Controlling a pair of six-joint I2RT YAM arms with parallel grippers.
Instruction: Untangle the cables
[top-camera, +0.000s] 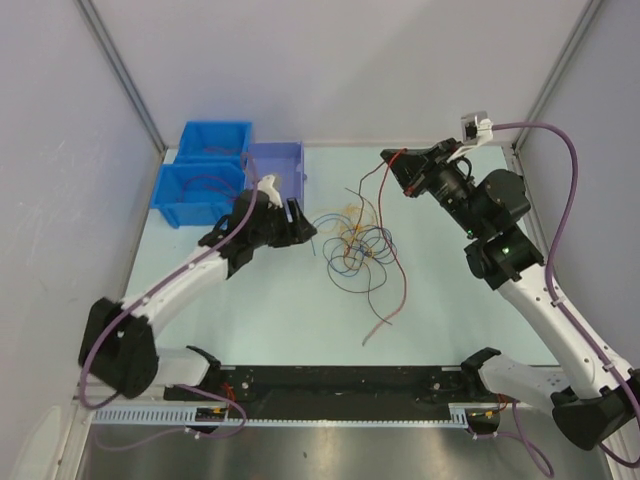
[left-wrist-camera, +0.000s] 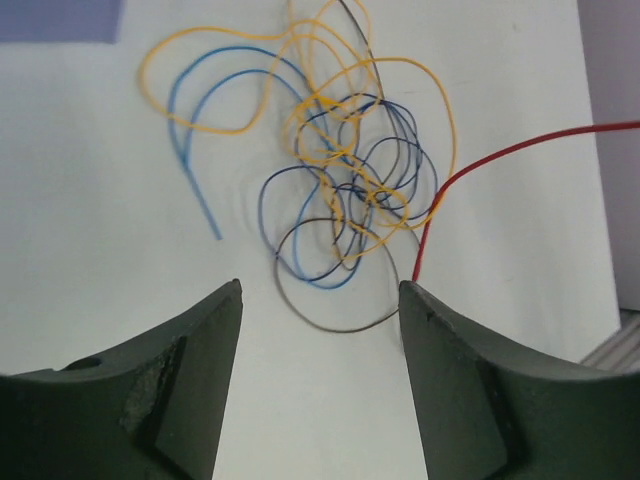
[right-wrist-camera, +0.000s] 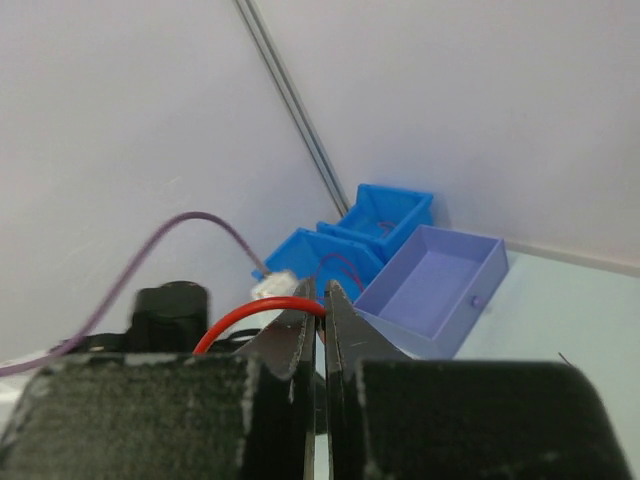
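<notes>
Cables (top-camera: 355, 243) lie in one loose knot near the middle of the worktop (top-camera: 450, 310), as I see it from the top camera. The clump has no single heading, but its long strays run toward my near edge, one reddish strand trailing down and to the right. The red cable (right-wrist-camera: 255, 311) leaves the knot the other way, rising toward the far right, where the right end effector (top-camera: 395, 165) is clamped shut on it, fingers pressed together with the strand between them. The left end effector (left-wrist-camera: 320, 300) hangs spread wide with nothing in it, just left of the knot and pointing at it. In its wrist view a grey loop lies on the worktop right ahead of the gap, with yellow and blue curls fanning out beyond. Two blue bins (top-camera: 200, 170) and a lavender bin (top-camera: 275, 165) stand at the far left corner, close behind the left end effector. Bare worktop extends in front of and to the right of the knot, with walls along both sides.
</notes>
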